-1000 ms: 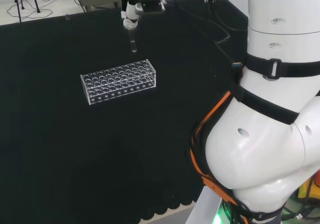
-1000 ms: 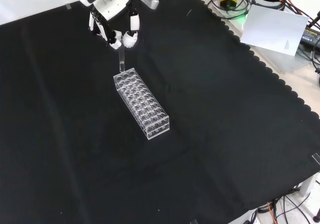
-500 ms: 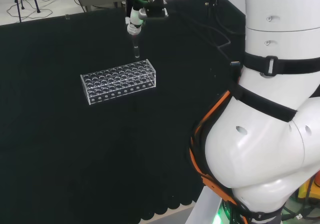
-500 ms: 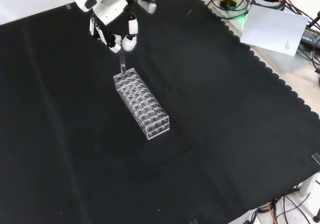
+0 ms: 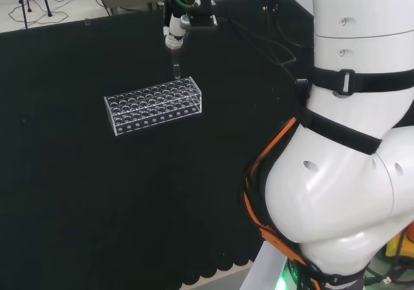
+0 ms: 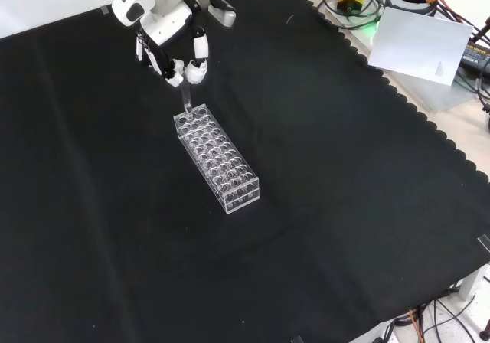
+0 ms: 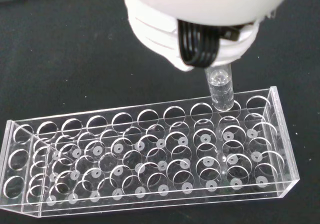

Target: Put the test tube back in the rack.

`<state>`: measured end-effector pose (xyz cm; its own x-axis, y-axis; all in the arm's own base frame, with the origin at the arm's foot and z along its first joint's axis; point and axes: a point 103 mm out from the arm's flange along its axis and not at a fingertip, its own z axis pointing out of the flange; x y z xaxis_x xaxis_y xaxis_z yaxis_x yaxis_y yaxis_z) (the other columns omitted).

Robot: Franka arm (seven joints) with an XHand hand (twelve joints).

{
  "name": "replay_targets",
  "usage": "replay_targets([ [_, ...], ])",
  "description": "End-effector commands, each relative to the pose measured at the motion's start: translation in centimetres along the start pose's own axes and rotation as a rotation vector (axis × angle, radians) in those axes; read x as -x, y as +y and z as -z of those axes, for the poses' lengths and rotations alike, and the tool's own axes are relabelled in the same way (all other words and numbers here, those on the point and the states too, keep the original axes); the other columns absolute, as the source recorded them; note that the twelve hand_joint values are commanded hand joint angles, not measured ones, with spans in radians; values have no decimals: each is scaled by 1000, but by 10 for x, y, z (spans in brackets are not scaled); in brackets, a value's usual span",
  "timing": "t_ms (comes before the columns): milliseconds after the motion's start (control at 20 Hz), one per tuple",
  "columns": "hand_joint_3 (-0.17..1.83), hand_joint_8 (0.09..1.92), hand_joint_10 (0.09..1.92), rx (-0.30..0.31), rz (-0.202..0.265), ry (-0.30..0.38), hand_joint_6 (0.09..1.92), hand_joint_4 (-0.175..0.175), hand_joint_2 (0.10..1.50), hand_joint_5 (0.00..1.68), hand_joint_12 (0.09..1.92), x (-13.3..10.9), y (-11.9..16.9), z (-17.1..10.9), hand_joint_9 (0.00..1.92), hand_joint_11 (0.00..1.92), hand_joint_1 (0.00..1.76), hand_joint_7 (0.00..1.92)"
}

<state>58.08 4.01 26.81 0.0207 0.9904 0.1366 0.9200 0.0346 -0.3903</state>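
One test tube point(image 6: 186, 96) hangs from the robot hand point(image 6: 170, 46), pinched at its upper end between curled fingertips point(image 6: 196, 70), round bottom pointing down. Directly below the robot hand sits the clear rack point(image 6: 218, 159) on the black bench point(image 6: 344, 205), its end nearest the robot hand under the tube tip. From the wrist view the tube point(image 7: 220, 89) lines up over a hole in the outer row, second from the rack's point(image 7: 150, 154) end wall. The tip looks right at the top plate, but whether it has entered the hole or only hovers above it, I cannot tell, clear on clear.

Step in hand: seating the tube in that hole. To do it well, keep the tube upright and lower straight down, no sideways drift, since the tube seems to fit the hole with little room to spare. Centre the tip on the ring first, then check it also meets the matching hole in the lower plate. Let go only once the bottom rests on the rack base. Risk: a tilted tube catches the rim and drags the light rack.
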Motion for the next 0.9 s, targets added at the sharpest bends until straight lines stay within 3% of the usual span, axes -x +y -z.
replay_targets([
  [50,486,681,233,-16,-9,13,446,-175,695,1346,1210,4,6,-10,1418,806,1431,1520],
  [200,685,706,142,-22,-9,17,514,-175,588,1342,1208,4,7,-14,1452,808,1436,1436],
  [500,725,710,125,-33,-11,24,531,-175,567,1340,1208,4,9,-19,1459,809,1437,1423],
  [700,356,672,243,-34,-12,26,401,-175,761,1352,1211,5,11,-19,1423,808,1429,1578],
  [800,550,691,103,-34,-11,25,485,-175,661,1336,1204,5,11,-19,1468,810,1432,1479],
  [900,352,668,90,-35,-11,24,374,-175,758,1366,1209,5,13,-19,1490,810,1430,1576],
])
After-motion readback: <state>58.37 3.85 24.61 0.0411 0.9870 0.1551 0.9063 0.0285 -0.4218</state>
